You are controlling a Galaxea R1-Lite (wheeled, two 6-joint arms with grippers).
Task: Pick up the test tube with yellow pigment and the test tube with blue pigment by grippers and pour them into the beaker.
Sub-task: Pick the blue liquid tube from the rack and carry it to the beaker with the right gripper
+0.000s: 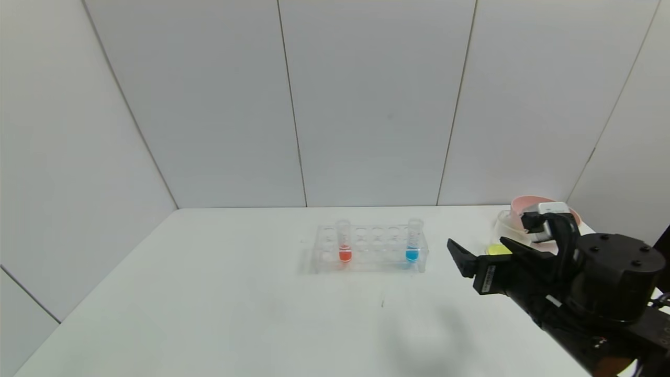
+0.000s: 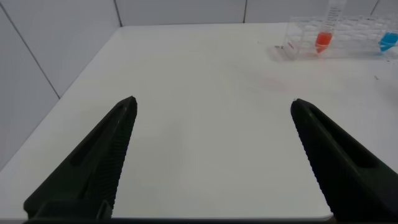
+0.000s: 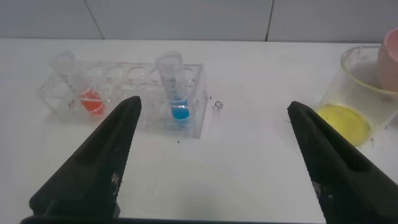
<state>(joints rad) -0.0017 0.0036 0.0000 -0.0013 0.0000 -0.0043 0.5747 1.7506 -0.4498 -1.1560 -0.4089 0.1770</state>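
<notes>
The test tube with blue pigment (image 1: 413,242) stands upright in the end hole of the clear tube rack (image 1: 370,249) nearest the robot's right, near the middle of the white table (image 1: 209,293); a red-liquid tube (image 1: 344,241) occupies a hole toward the other end. The beaker (image 1: 505,230), well apart from the rack on the robot's right and just in front of a pink bowl (image 1: 526,203), already holds yellow liquid, so the blue tube appears to be the step in hand. The right gripper (image 1: 484,251) hangs between rack and beaker, fingers spread wide and empty. A sound approach would centre the tube's upper wall between the fingers, clear of the rack's rim, close gently on the slim plastic, and lift straight up before tilting. The right wrist view shows the yellow pool on the beaker's floor and the blue tube's rim; no yellow tube is visible anywhere. The left wrist view alone shows the left gripper (image 2: 211,112), likewise spread and empty, over bare table with the rack far off.
</notes>
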